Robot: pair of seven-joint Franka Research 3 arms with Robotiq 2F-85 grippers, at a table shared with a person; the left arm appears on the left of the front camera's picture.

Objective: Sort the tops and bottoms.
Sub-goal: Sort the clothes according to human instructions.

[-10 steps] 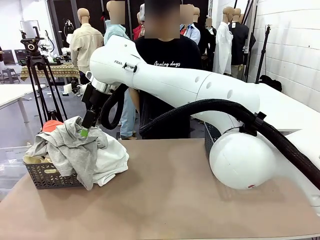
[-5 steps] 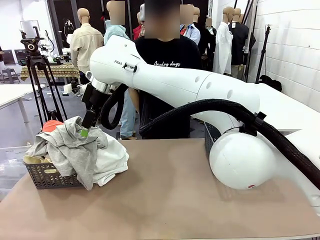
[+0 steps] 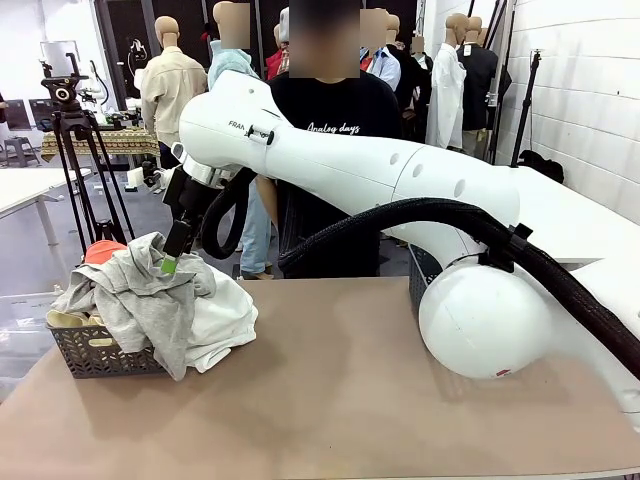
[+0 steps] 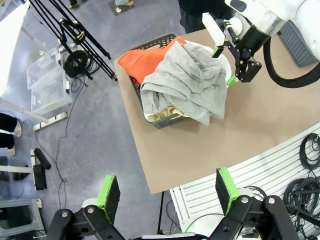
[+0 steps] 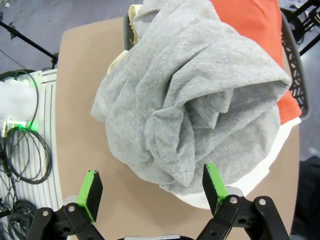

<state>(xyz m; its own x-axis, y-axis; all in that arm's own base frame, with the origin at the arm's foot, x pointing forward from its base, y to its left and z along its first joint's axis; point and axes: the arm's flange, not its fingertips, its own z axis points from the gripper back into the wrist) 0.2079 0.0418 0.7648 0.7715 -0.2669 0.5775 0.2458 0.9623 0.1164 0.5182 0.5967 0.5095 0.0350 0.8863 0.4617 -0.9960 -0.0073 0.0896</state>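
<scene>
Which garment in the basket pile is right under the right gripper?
The grey garment, crumpled on top of the pile; the open right gripper hovers over it. The orange-red one and white one lie beneath.

Even, bright indoor light falls from overhead, with no hard glare. The counter carries only a soft, faint shadow under the white arm's round base. The front view is sharp apart from the blurred-out heads. Both wrist views bend straight lines toward their edges, and the fingers nearest the lens look slightly soft.
</scene>
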